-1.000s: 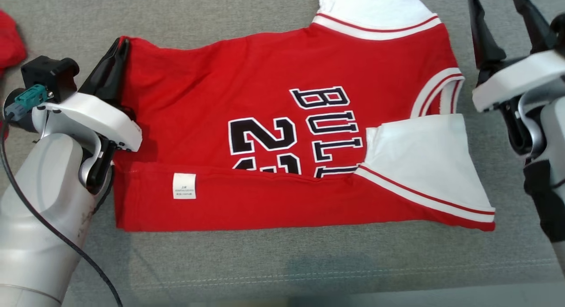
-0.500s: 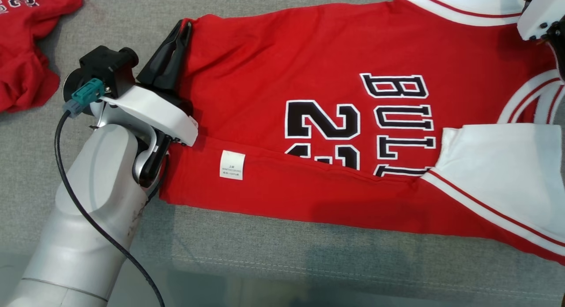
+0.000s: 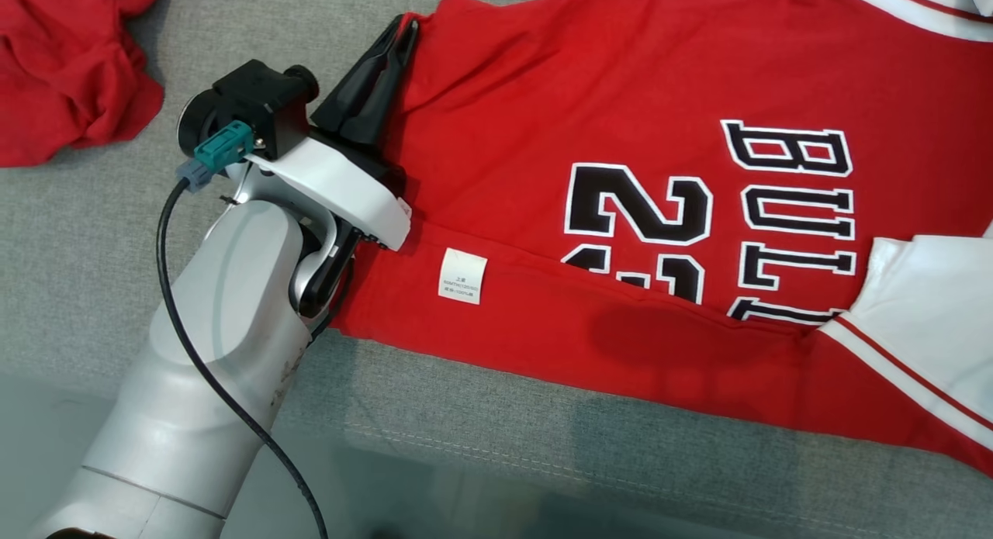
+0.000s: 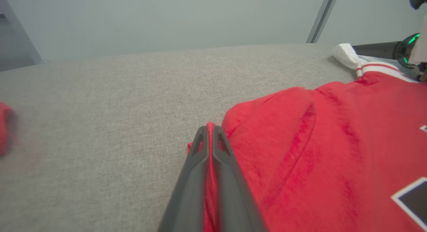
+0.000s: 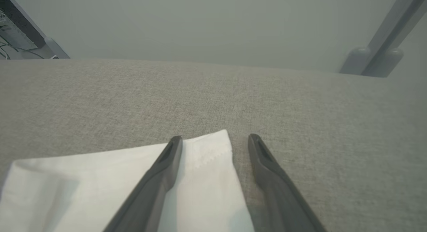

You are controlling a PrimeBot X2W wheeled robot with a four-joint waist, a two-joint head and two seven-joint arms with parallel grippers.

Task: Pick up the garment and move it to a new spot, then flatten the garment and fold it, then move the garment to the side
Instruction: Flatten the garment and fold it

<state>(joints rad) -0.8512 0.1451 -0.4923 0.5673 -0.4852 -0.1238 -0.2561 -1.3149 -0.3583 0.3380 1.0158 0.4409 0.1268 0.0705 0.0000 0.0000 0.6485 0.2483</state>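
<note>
The left jaws are pinched tight on a red corner of the garment [image 3: 621, 89] — the right jaws are parted, astride its white sleeve edge, holding nothing.

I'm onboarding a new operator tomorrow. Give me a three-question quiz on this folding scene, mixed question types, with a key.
1. True or false: the left gripper is shut on a corner of the red jersey.
2. The right gripper is: A open, B shut on cloth, C shut on nothing.
3. Fill in: the sleeve beneath the right gripper is ____ in colour.
Key: 1 true; 2 A; 3 white.
</note>
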